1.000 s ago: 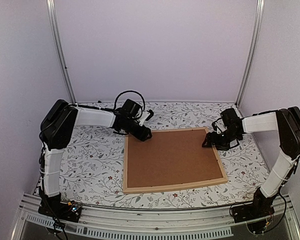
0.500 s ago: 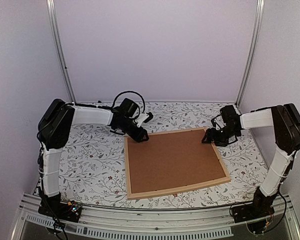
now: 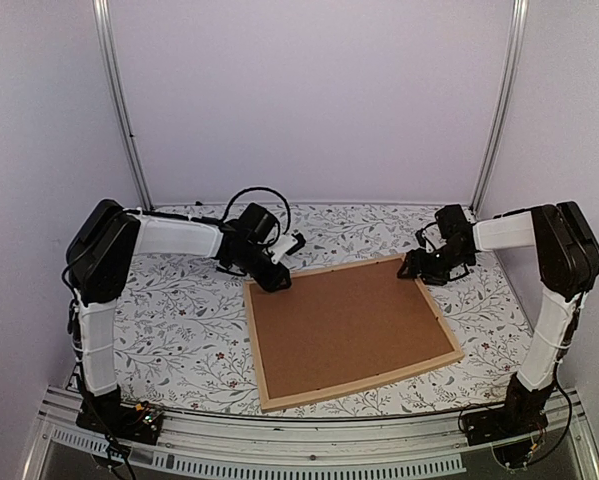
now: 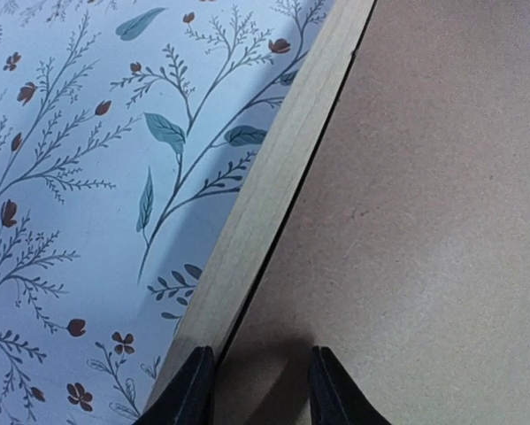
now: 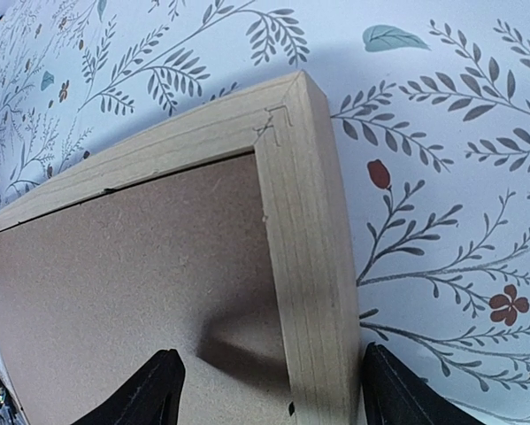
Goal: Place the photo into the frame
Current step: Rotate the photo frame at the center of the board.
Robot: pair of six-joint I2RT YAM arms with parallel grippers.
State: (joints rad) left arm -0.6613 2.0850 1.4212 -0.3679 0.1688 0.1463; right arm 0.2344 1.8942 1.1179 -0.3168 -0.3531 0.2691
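A big table [image 3: 179, 320] with a cloth of small leaves and red flowers fills the floor of the booth. The frame [image 3: 254, 345] lies flat on the table, a bit to the right of the middle and turned a little, so its sides do not run straight with the table's edge. It is made of thin strips of light wood. A plain brown board [image 3: 349, 320] fills the whole inside of the frame, and it faces up. The two arms reach in from the sides to the far end of the frame. The left hand [image 3: 272, 283] is down at the far left corner. In the left wrist view its two fingers [image 4: 196, 390] are a small way apart. One is at the inner edge of the wood strip and the other is over the brown board, and only board shows between them. The right hand [image 3: 414, 268] is down at the far right corner. In the right wrist view its fingers [image 5: 158, 390] are wide apart, one over the board and one out by the cloth. The wood strip runs between them, and they are not squeezed onto it
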